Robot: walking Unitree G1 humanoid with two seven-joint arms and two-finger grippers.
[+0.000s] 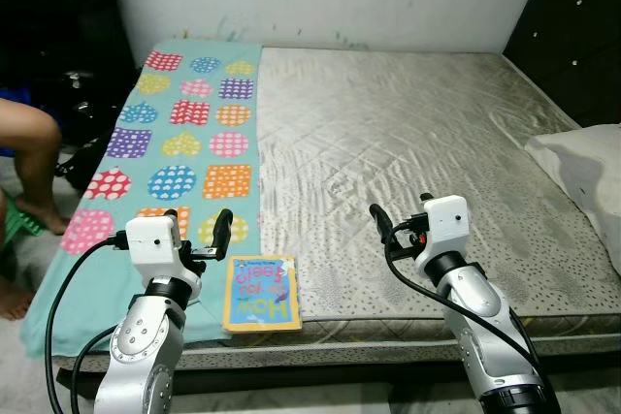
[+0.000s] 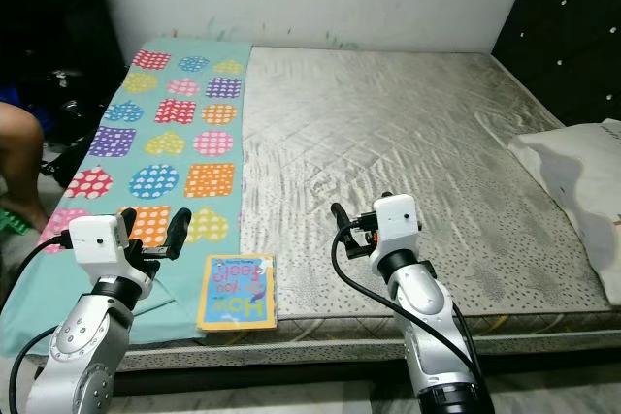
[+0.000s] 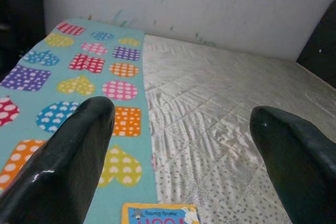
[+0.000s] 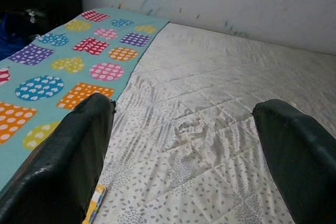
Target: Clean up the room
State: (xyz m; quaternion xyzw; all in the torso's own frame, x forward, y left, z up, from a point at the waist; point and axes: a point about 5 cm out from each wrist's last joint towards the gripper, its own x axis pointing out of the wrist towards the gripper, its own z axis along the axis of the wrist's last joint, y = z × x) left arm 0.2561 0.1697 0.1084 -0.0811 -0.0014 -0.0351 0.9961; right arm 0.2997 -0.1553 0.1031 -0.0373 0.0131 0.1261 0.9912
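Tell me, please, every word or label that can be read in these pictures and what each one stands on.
"HOW DO YOU FEEL": large colourful title on the cover of the book, seen upside down at the mattress's near edge; the middle words are partly blurred, so the reading is probable.
A small line above the title in the left wrist view: too blurred to read.

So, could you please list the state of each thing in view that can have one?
Book: closed, lying flat at the mattress's near edge, partly on the blanket.
Blanket: spread flat along the mattress's left side.
Pillow: lying at the mattress's right edge.
Left gripper: open, empty, above the blanket.
Right gripper: open, empty, above the mattress.
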